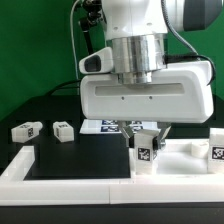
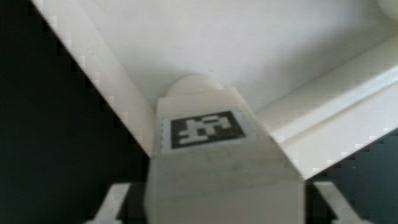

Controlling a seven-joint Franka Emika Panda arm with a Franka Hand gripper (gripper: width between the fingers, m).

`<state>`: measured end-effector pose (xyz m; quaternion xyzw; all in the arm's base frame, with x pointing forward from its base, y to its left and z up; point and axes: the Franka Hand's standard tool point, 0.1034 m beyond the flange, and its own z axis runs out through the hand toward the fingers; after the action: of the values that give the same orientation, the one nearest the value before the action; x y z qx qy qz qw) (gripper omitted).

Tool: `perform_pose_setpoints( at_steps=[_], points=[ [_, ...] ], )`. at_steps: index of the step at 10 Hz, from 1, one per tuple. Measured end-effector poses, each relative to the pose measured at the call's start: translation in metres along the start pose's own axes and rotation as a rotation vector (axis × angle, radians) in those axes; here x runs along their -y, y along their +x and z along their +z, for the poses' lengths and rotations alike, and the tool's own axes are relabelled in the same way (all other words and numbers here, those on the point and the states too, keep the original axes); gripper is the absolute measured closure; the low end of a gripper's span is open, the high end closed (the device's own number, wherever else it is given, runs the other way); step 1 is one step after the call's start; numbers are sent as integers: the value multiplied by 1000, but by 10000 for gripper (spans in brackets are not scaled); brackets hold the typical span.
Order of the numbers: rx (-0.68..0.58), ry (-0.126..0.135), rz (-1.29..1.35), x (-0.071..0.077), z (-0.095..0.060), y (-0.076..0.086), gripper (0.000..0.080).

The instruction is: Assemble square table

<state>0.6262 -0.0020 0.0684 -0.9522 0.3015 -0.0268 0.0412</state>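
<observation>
Square table leg, a short white block, is clamped upright in the end effector, with one finger on each side of it. The wrist view shows one of the leg's markings, a black-and-white square tag in a blocky code pattern with no letters to read. In the exterior view the end effector hangs under the arm's broad white housing. There the same leg shows a tag facing the camera. It stands at the corner of the tabletop nearest the exterior view's left; whether its foot touches the slab cannot be told. The tabletop is a plain white plastic slab lying flat on the black table, at the exterior view's right. In the wrist view the tabletop fills the background behind the leg as smooth white with a raised edge line. Another white tagged piece sits at the right edge of the exterior view, cut off by the frame. Just behind the end effector lies the marker board with its dark tags. Well apart, toward the exterior view's left, two loose legs lie on the table, each bearing a similar tag. A long white border rail runs along the table's near side, in front of a green backdrop.
</observation>
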Motion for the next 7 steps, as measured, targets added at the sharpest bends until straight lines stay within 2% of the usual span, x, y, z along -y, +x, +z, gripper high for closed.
perform_pose_setpoints(
  at_steps=[3, 7],
  points=[
    [-9, -25, 98, -5, 0, 0, 487],
    [-10, -27, 64, -5, 0, 1, 485]
  ],
)
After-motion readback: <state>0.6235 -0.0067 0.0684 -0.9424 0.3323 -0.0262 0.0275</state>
